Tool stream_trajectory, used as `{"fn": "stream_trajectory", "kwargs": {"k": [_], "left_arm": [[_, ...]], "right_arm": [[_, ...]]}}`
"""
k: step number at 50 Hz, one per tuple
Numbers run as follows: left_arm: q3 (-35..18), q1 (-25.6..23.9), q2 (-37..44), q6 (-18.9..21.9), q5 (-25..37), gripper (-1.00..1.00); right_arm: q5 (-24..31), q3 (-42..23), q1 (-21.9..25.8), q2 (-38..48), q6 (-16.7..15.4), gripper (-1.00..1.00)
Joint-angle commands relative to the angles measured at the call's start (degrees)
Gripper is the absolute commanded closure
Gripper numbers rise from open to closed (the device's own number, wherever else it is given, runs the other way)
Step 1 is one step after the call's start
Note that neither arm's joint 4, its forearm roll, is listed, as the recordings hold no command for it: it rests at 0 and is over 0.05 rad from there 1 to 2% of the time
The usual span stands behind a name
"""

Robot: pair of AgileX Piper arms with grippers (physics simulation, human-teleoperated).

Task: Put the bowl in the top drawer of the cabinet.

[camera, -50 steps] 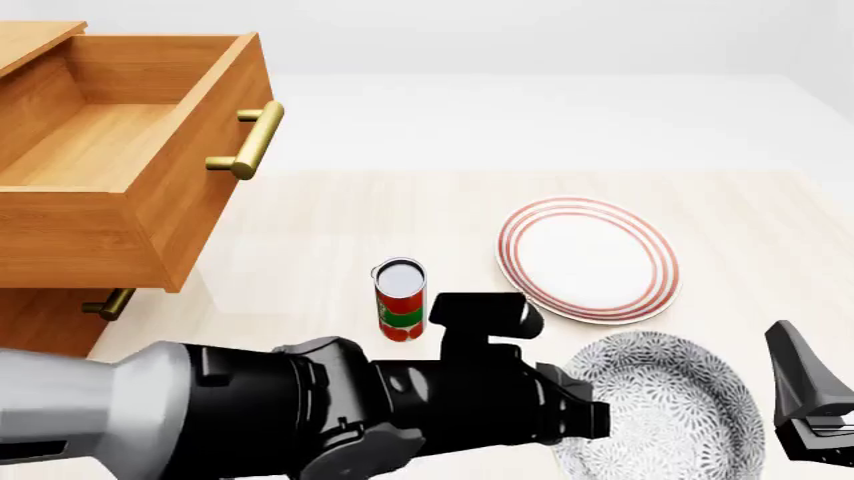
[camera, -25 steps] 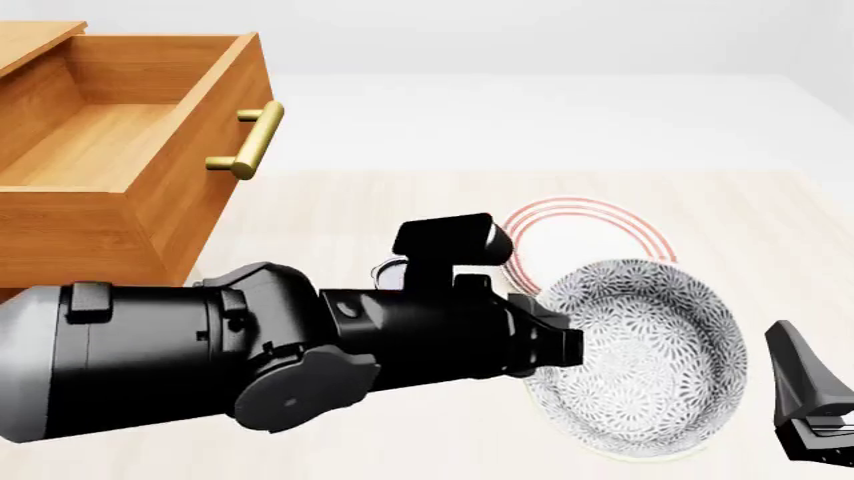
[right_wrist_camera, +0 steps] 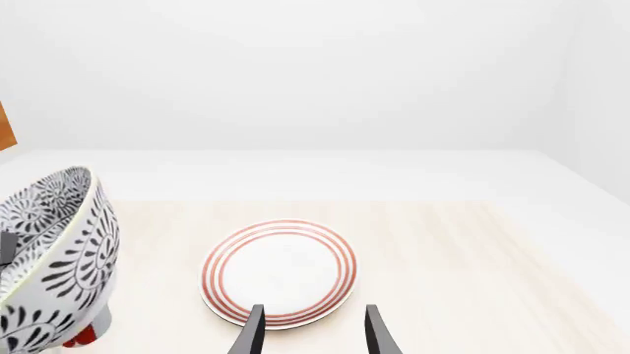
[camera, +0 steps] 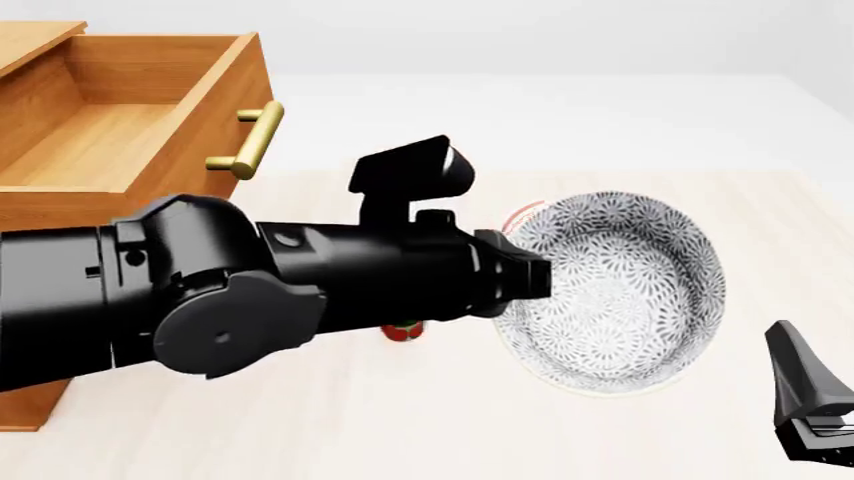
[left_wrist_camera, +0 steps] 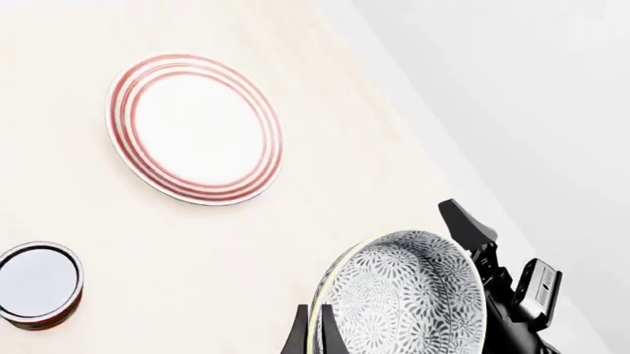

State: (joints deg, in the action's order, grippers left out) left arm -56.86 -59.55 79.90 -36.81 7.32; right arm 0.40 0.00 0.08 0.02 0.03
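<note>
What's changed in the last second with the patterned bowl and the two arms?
The left tool, shut on the blue-grey floral bowl, has lifted it off the table, up and leftward. The right tool, red-ringed white plate, red can and open wooden top drawer stayed put.

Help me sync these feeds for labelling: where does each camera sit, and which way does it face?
Front: fixed behind the arms, looking forward and down; left arm holds the bowl near the plate.
Left wrist: behind the left gripper, facing the plate and can.
Right wrist: behind the right gripper, facing the plate.
All three views show the bowl.
</note>
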Motion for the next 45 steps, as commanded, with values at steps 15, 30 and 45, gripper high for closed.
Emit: {"fn": "stream_trajectory", "kwargs": {"k": [15,30,45], "left_arm": [[-5.0,4.1,-4.4,1.9,8.2,1.0],[-7.9,6.5,-6.3,2.9,13.9,1.0],[-11.3,8.8,-7.5,4.3,18.9,1.0]], "right_arm": [[0.0,0.0,0.0,0.0,0.0,-1.0],[0.0,0.0,0.0,0.0,0.0,-1.0],[0.0,0.0,0.0,0.0,0.0,-1.0]]}}
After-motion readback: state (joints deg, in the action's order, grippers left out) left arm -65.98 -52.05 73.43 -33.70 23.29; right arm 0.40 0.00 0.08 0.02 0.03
